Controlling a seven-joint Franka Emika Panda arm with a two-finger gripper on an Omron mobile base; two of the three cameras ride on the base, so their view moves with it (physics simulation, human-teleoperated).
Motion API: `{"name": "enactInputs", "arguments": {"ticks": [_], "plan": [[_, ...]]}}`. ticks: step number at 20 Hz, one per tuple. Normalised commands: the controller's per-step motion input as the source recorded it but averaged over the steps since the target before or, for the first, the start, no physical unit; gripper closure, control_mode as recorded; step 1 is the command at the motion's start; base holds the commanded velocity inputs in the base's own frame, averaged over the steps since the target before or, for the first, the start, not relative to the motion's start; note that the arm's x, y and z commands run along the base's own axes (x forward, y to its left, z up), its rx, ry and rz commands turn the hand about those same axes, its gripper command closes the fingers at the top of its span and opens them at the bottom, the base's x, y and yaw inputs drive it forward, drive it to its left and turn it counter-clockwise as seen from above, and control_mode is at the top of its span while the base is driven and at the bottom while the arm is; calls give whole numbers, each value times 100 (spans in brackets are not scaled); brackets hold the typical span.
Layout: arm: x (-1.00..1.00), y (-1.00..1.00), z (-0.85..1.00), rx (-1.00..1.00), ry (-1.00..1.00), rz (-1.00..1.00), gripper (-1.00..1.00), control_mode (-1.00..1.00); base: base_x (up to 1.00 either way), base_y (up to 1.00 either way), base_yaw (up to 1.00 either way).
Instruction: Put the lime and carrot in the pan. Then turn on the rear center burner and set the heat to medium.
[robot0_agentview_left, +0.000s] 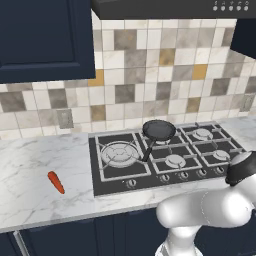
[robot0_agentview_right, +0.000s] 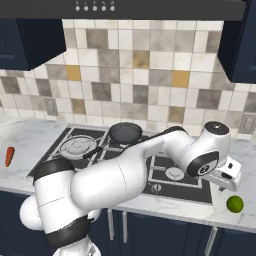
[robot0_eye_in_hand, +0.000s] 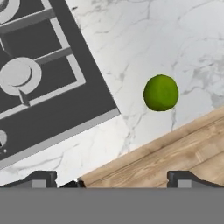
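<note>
Left base view, carrot: the carrot (robot0_agentview_left: 56, 182) is lying on the marble worktop (robot0_agentview_left: 30, 165), at about 9 o'clock from the black cooktop (robot0_agentview_left: 165, 155) and well apart from it.
Left base view, pan: the pan (robot0_agentview_left: 159, 130) is sitting on the grates in the back middle of the cooktop, its thin handle running toward 7 o'clock.
Left base view, burners: a large silver-ringed burner (robot0_agentview_left: 120, 153) is lying at 8 o'clock from the pan; the burner under the pan is hidden.
Right base view, arm: the white arm is reaching across the cooktop toward 3 o'clock, and the pincer (robot0_agentview_right: 226, 184) is hanging over the worktop's right front part.
Right base view, lime: the lime (robot0_agentview_right: 235, 203) is resting near the worktop's front edge, at about 5 o'clock from the pincer and near it, not touching.
Right base view, carrot: it is lying at the far left, at 9 o'clock from the cooktop.
Hand view, lime: the lime (robot0_eye_in_hand: 161, 92) is sitting on marble, just beside the worktop edge, with wooden floor (robot0_eye_in_hand: 175, 153) beyond.
Hand view, pincer: its two dark tips are standing wide apart at the bottom, clamping nothing; the lime is lying at 12 o'clock from the right tip (robot0_eye_in_hand: 183, 178).
</note>
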Motion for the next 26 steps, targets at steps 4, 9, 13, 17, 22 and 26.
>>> {"name": "enactInputs", "arguments": {"ticks": [4, 9, 13, 17, 22, 26], "plan": [[27, -11, -28, 0, 9, 0, -100, -100, 0, 0, 0], [16, -42, -13, 0, 2, 0, -100, -100, 0, 0, 0], [0, -25, -14, 0, 0, 0, -100, -100, 0, 0, 0], [0, -12, -18, 0, 0, 0, -100, -100, 0, 0, 0], [6, -6, -33, 0, 2, 0, -100, -100, 0, 0, 0], [7, -4, -26, 0, 2, 0, -100, -100, 0, 0, 0]]}}
